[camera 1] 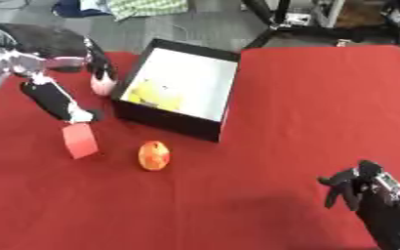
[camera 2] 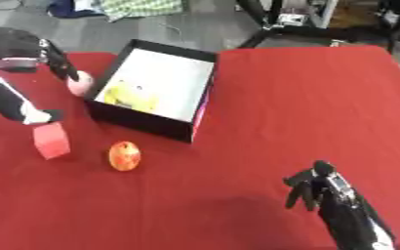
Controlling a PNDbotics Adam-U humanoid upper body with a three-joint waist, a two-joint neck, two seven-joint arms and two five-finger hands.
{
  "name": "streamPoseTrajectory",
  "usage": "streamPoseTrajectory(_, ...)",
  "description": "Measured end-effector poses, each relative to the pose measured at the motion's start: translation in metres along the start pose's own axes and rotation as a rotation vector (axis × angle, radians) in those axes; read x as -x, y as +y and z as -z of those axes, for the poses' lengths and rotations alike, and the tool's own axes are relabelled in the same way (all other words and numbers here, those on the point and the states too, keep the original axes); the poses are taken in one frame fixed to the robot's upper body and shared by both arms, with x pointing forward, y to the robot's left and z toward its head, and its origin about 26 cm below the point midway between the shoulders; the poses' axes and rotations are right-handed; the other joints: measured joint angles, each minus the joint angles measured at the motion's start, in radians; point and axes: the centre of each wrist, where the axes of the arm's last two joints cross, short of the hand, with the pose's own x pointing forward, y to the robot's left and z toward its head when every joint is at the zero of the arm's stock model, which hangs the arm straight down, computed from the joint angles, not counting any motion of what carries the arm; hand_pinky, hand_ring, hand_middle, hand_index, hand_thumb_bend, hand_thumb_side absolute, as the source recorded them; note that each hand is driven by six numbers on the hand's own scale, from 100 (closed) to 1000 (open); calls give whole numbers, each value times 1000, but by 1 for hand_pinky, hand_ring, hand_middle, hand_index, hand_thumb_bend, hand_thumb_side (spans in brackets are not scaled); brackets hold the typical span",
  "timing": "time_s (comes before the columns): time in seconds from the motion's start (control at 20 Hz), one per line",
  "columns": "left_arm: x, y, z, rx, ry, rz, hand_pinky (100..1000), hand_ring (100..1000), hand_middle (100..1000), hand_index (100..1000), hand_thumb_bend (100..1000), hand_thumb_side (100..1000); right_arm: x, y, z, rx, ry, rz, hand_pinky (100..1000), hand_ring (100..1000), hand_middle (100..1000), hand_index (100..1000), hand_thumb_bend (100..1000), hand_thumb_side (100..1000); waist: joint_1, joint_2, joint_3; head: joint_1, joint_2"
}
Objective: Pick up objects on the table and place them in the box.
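Observation:
A black box (camera 1: 171, 118) with a white floor stands at the upper middle of the red table, with something yellow (camera 1: 155, 93) inside. A red block (camera 1: 80, 140) lies left of the box's near corner, and an orange-red round fruit (camera 1: 154, 155) sits just right of it. A small pink thing (camera 1: 103, 86) rests against the box's left wall. My left hand (camera 1: 54, 100) comes in from the upper left, open with fingers spread: one fingertip ends just above the red block, another finger (camera 1: 98, 62) lies over the pink thing. My right hand (camera 1: 357, 188) hovers at the lower right, fingers relaxed and holding nothing.
The red cloth (camera 1: 323, 107) covers the table, with open room right of the box. Beyond the far edge are a grey floor, cloth items (camera 1: 148, 7) and a black stand's legs (camera 1: 276, 24).

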Motion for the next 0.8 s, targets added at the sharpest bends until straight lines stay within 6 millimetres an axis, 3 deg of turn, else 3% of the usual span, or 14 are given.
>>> streamPoseTrajectory(0.3, 22, -48, 33, 155, 164, -92, 859, 824, 874, 995, 490, 953, -1, 0, 1, -2, -3, -2, 876, 419, 200, 564, 100, 1000, 0, 0, 0, -9, 0)
streamPoseTrajectory(0.6, 31, -79, 57, 214, 227, -163, 841, 791, 829, 963, 499, 993, 0, 0, 1, -2, -1, -2, 876, 419, 200, 564, 100, 1000, 0, 0, 2, -10, 0)
streamPoseTrajectory(0.8, 34, -94, 64, 270, 217, -189, 830, 766, 800, 945, 500, 967, 0, 0, 1, -2, -1, -3, 876, 419, 200, 564, 100, 1000, 0, 0, 2, -10, 0)
